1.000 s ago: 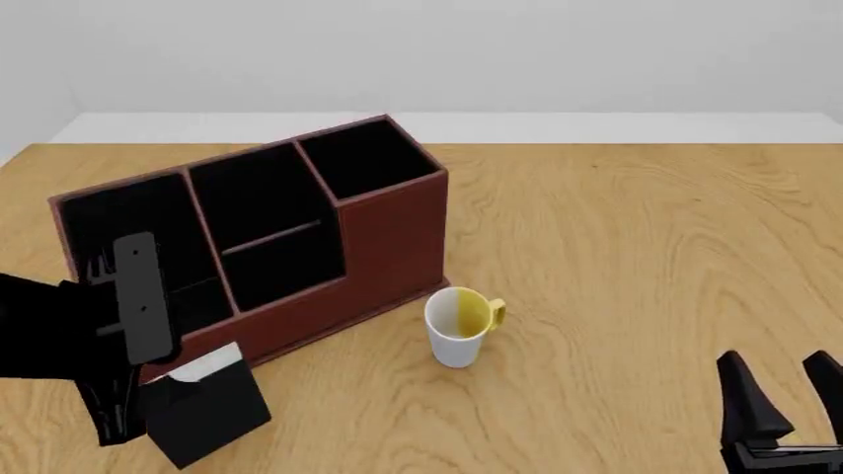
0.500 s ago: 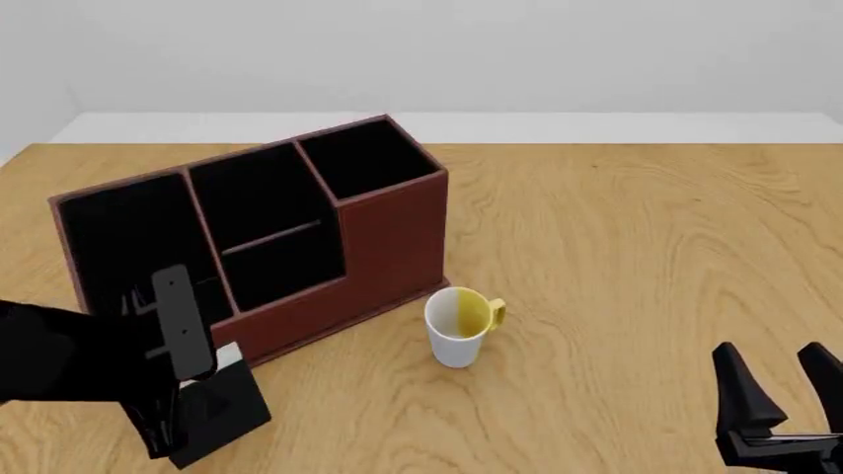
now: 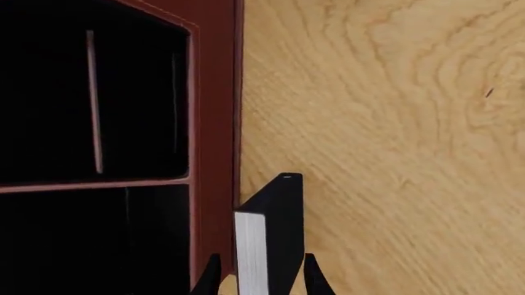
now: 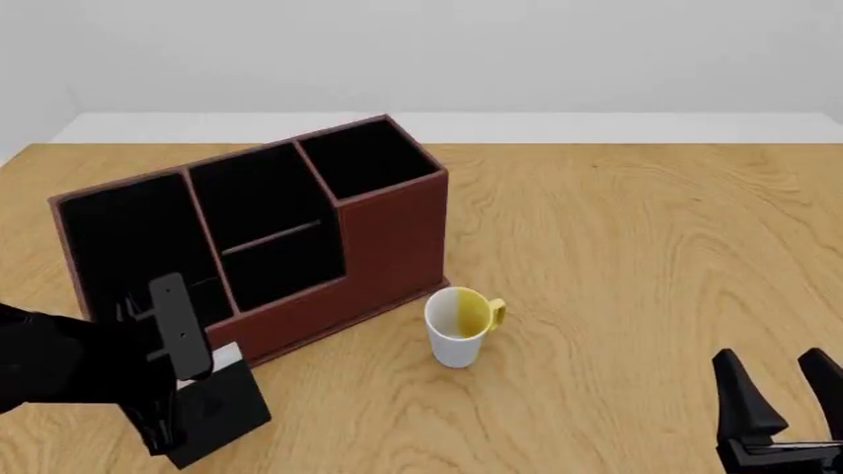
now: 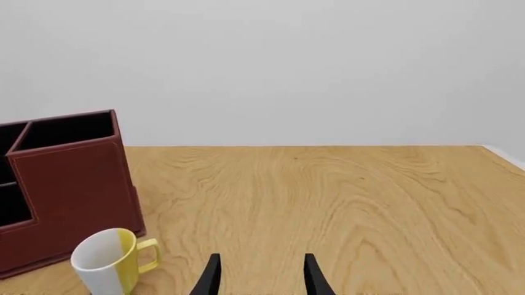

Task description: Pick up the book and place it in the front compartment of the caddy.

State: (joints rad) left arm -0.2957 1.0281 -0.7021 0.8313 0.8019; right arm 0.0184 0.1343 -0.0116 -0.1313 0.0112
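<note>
Our left fingers sit on either side of the book, one toward the page-edge side and one toward the black cover, still open around it and not yet closed; contact itself is at the picture's edge and hard to confirm. The book stands on the tabletop just in front of the caddy, close to its low front wall and perhaps touching it. We read this as the grasping step, with the lift not yet made. Next we would need to close our fingers, raise the book clear of that low wall, carry it back over the front compartment and lower it in upright, keeping the cover square to the partitions so a corner does not catch the rim. Our right fingers are spread apart and hold nothing, hanging over bare wood well away from everything. Every compartment of the caddy that we can see looks dark and empty, though the deeper corners are hidden. The white mug beside the caddy's corner shows its yellow inside and yellow handle.
</note>
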